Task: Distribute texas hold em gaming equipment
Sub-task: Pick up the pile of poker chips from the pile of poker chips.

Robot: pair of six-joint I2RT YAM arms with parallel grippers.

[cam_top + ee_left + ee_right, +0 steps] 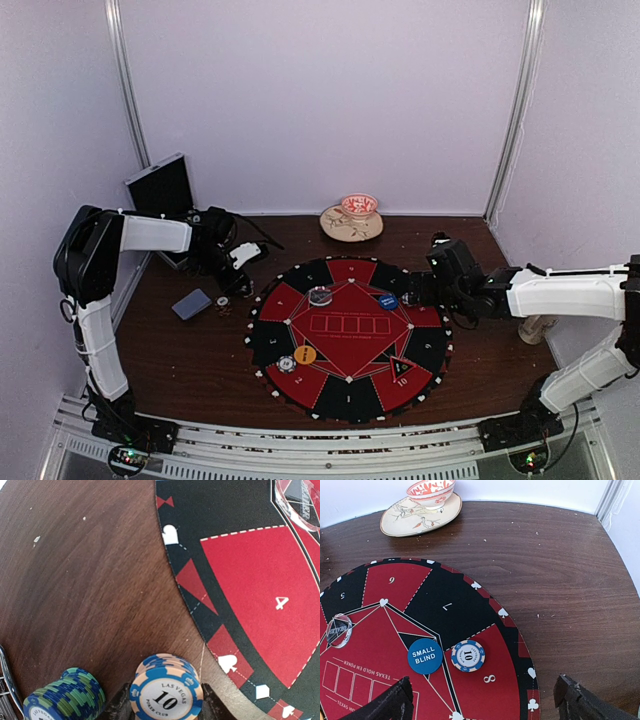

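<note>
**Left end effector pinching chip stack beside mat, spill risk**

Nearest, on the near-left part of the mat (350, 402), a striped chip (287, 364) lay just beside an orange disc (305, 354).

Further back on the left, off the mat on the wooden surface (180, 360), sat the playing cards (191, 304). The chip stacks stood just right of them. The left end effector (167, 709) was narrow, its fingers (120, 706) pressed on both sides of the peach-and-blue chip stack (166, 687), whose top chip was marked 10. That stack was just beside the mat edge; I could not tell whether it was lifted. A blue-green chip stack (65, 697) stood just left of it.

On the right, the right end effector (482, 702) was wide and held nothing. Just beyond it, by seat 8, a SMALL BLIND disc (425, 656) and a lone 10 chip (468, 655) were almost touching.

Far back were a black case (160, 185) on the left and a saucer (335, 228) with a bowl (359, 205) in the centre.

Likely risks:
- A side pinch may catch only some chips, so the rest would slip out on lifting.
- The outer finger could tip the blue-green stack, which stood very close.
- If dragged, the stack could catch on the mat edge.
- If the right end effector descended, it could shove the disc along with the chip.
</note>
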